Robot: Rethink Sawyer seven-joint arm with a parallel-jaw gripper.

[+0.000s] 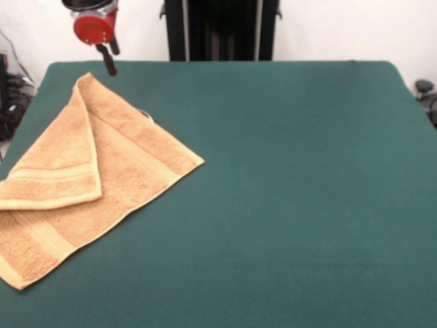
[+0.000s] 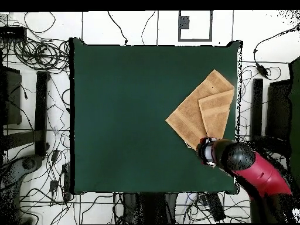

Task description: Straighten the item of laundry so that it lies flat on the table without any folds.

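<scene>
Towel [image 1: 82, 171] is seen lying at the left side of the table [image 1: 287, 205] in the front view, reaching close to the left edge. It is not flat: one corner flap is folded over the rest, forming a triangular upper layer on the left part, with a woven band visible along the flap's near edge. A second band is seen near the towel's near-left end. The far corner points toward the table's far edge. A small pale bit is visible at the towel's far-right edge, too small to be identified.

Gripper [image 1: 109, 60] is seen above the far-left part of the table, just beyond the towel's far corner. Nothing is held; the dark fingertips hang wide open, apart from the cloth.

In the overhead view the gripper [image 2: 205, 151] is placed at the towel's [image 2: 202, 108] corner nearest the robot.
</scene>
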